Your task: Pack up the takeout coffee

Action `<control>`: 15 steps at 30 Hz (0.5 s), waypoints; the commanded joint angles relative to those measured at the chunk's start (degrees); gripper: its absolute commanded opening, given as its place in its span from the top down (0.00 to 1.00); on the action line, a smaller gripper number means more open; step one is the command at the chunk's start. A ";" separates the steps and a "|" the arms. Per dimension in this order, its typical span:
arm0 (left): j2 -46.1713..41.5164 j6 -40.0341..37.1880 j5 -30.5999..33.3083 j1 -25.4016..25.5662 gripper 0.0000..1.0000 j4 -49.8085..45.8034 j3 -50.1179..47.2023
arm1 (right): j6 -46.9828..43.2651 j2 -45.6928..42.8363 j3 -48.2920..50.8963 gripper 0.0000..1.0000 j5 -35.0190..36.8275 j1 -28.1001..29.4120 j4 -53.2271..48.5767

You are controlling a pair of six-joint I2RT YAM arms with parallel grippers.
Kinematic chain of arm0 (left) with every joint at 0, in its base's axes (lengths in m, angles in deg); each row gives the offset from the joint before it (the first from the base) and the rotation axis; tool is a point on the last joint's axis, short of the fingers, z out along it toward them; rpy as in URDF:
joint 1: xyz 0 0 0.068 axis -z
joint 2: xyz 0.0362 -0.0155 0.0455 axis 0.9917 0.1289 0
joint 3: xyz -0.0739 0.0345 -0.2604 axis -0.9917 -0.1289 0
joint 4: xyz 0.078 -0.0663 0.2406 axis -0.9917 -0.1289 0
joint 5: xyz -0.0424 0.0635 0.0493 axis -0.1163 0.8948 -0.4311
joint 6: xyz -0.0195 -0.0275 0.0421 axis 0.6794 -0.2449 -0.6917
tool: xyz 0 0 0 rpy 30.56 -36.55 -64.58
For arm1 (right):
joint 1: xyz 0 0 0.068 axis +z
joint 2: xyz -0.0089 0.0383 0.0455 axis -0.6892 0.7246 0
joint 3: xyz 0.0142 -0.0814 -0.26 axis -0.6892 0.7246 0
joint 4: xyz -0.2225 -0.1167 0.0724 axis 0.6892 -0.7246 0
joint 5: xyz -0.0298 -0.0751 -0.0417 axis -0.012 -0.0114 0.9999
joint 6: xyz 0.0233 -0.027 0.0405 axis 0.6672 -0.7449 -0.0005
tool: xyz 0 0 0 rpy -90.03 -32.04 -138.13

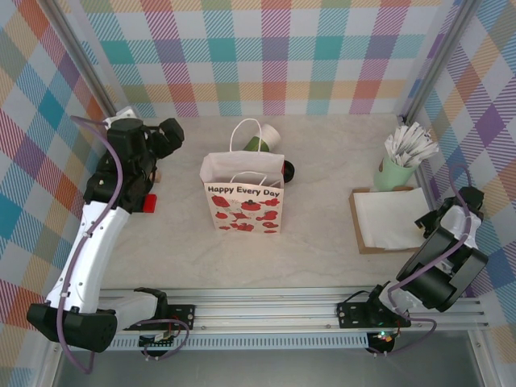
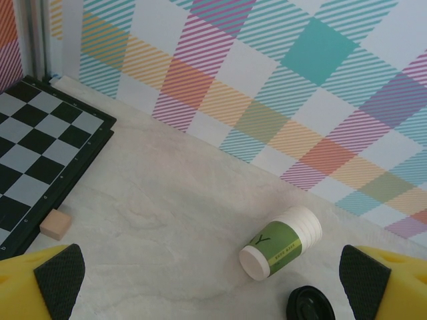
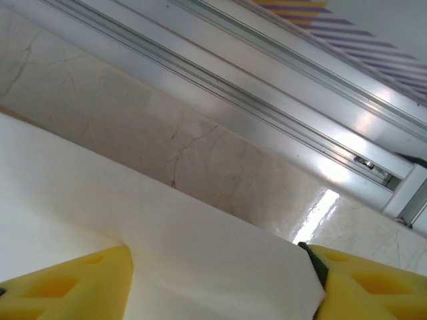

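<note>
gaping left pincer (image 2: 213, 277) (dimpled black pads (image 2: 60, 277)) high above the table, well left of nested green paper cups (image 2: 280, 241)

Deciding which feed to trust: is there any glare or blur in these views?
Right wrist: strong glare on the aluminium rail and a bright streak on the tabletop. Left wrist: even light, cup stack sharp. Top external: even, soft shadows.

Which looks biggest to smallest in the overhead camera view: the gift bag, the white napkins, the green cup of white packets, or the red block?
1. Gift bag, though it stands tall, so nearness to the camera may flatter it.
2. White napkins.
3. Green cup of white packets.
4. Red block.
</note>
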 commanded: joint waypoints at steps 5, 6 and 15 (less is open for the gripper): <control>-2.32 -2.58 -2.06 -0.55 0.00 -0.18 -0.04 | -1.63 -4.74 1.94 0.65 1.33 -0.37 2.14; -2.33 -2.48 -2.14 -0.51 0.00 -0.03 -0.09 | -1.68 -4.97 1.94 0.68 1.59 -0.29 2.07; -0.84 -6.71 -12.17 -0.59 0.00 0.54 1.23 | -1.81 -11.57 0.54 0.96 2.97 -0.28 -0.59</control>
